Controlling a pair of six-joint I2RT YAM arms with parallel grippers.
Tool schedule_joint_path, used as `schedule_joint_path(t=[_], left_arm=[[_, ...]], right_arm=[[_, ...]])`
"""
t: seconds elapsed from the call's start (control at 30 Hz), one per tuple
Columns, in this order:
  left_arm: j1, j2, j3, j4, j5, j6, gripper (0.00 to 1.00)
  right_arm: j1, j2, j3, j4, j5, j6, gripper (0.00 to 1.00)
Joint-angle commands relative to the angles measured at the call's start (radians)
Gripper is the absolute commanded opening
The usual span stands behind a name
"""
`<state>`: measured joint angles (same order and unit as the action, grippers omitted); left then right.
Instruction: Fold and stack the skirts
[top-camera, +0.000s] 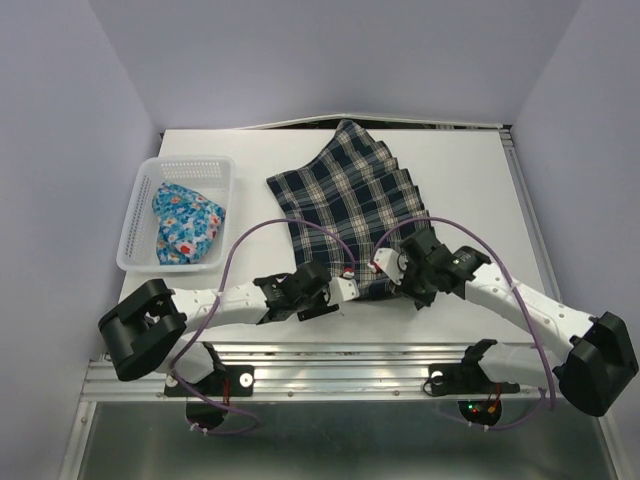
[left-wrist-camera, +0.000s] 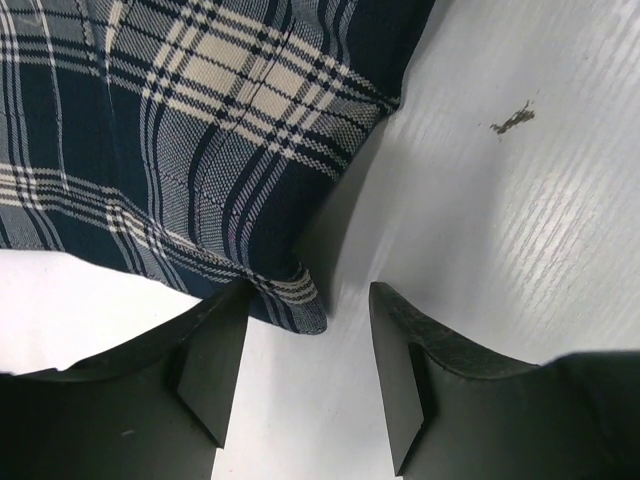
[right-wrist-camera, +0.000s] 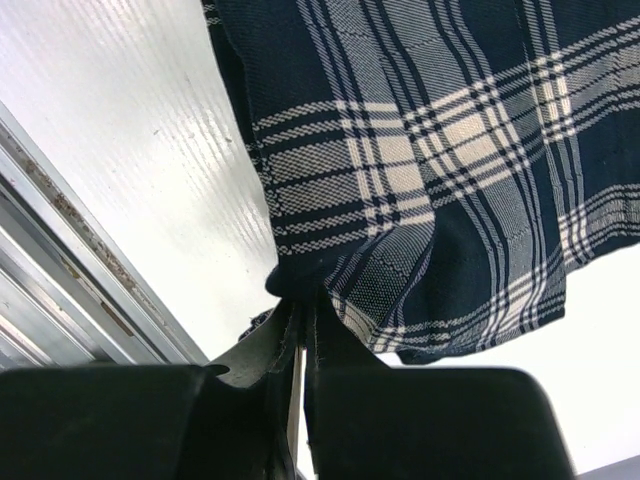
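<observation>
Plaid skirt (top-camera: 350, 195) lies spread on the counter (top-camera: 470, 180); the 2 arms reach low to its near hem. Right pincer (right-wrist-camera: 300, 310) clenches the hem; left pincer (left-wrist-camera: 310, 330) gapes around a corner. Floral skirt (top-camera: 188, 225) lies bunched in the basket (top-camera: 190, 162), its shape unclear.

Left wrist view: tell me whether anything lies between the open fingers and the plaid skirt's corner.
Nothing visible does. The plaid skirt has its corner right at the mouth of the left gripper, bunched up over the table.

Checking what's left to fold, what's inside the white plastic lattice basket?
A crumpled bright blue floral cloth skirt with red and white flowers lies inside the white plastic lattice basket. Anything beneath it is covered, so I cannot tell.
</observation>
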<state>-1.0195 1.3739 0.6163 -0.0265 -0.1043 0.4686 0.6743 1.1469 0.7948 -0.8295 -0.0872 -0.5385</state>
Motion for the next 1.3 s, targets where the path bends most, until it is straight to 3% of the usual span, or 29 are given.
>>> schedule_joint_path(t=[0.0, 0.13, 0.27, 0.43, 0.57, 0.93, 0.97, 1.03, 1.27], left_arm=[[-0.004, -0.004, 0.030, -0.021, -0.052, -0.042, 0.62], [-0.004, 0.008, 0.031, 0.000, -0.054, -0.030, 0.58], [-0.002, -0.002, 0.028, 0.011, -0.069, -0.025, 0.33], [-0.001, -0.051, 0.003, 0.019, -0.084, -0.021, 0.23], [0.001, -0.088, -0.004, 0.053, -0.097, -0.005, 0.00], [0.010, -0.200, -0.035, -0.071, -0.034, 0.134, 0.00], [0.010, -0.197, -0.030, -0.090, -0.019, 0.136, 0.27], [0.009, -0.194, -0.023, -0.095, 0.017, 0.133, 0.54], [-0.011, -0.087, -0.001, -0.032, 0.014, 0.119, 0.58]], right_arm=[[-0.012, -0.032, 0.049, 0.010, -0.006, 0.034, 0.01], [-0.012, -0.032, 0.060, 0.010, -0.008, 0.043, 0.01], [-0.021, -0.035, 0.078, 0.009, 0.001, 0.052, 0.01], [-0.041, -0.045, 0.116, 0.009, 0.015, 0.074, 0.01], [-0.059, -0.053, 0.139, 0.010, 0.026, 0.083, 0.01], [-0.078, -0.065, 0.164, 0.003, 0.029, 0.091, 0.01], [-0.078, -0.062, 0.161, 0.003, 0.027, 0.092, 0.01], [-0.078, -0.050, 0.156, 0.004, 0.017, 0.097, 0.01], [-0.078, -0.015, 0.199, 0.009, -0.014, 0.127, 0.01]])
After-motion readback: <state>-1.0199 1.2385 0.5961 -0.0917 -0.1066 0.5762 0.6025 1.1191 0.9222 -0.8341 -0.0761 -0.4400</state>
